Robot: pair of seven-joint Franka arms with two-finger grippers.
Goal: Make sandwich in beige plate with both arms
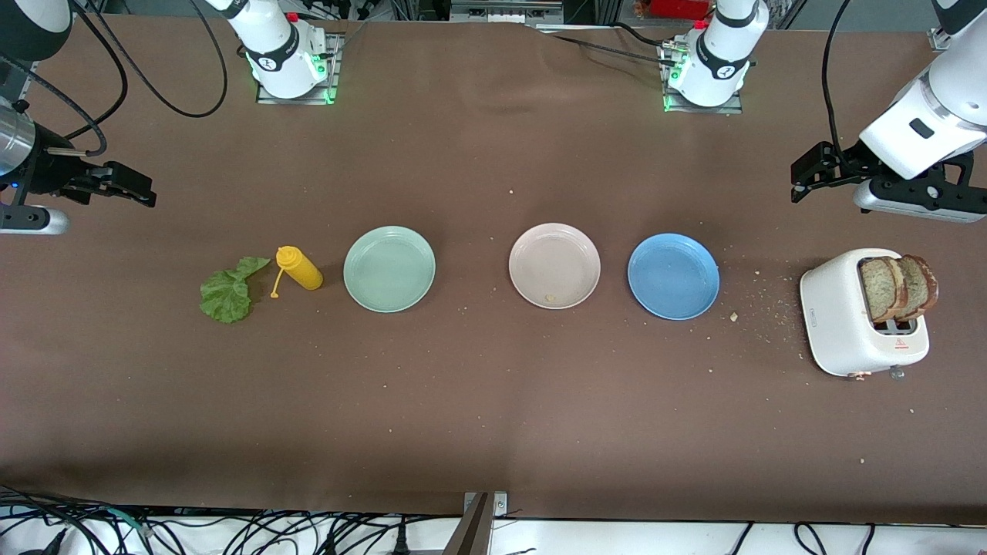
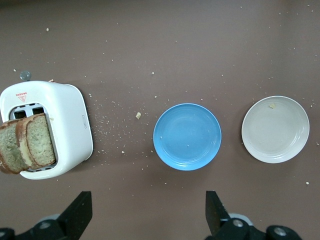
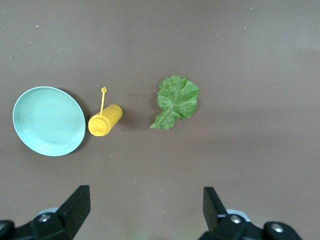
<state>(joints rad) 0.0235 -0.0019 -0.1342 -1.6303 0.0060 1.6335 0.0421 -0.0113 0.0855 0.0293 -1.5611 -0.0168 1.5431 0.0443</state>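
Observation:
The beige plate (image 1: 554, 265) (image 2: 275, 129) lies mid-table with only a crumb on it. Two brown bread slices (image 1: 898, 287) (image 2: 30, 142) stand upright in the white toaster (image 1: 856, 331) (image 2: 67, 125) at the left arm's end. A green lettuce leaf (image 1: 227, 291) (image 3: 175, 100) lies flat on the table at the right arm's end. My left gripper (image 1: 803, 179) (image 2: 148, 212) hangs open and empty over bare table beside the toaster. My right gripper (image 1: 139, 189) (image 3: 146, 210) hangs open and empty over bare table beside the lettuce. No made sandwich is in view.
A blue plate (image 1: 673, 276) (image 2: 187, 136) lies between the beige plate and the toaster. A mint-green plate (image 1: 389, 268) (image 3: 49, 121) and an upright yellow squeeze bottle (image 1: 299, 268) (image 3: 105, 120) are between the beige plate and the lettuce. Crumbs are scattered around the toaster.

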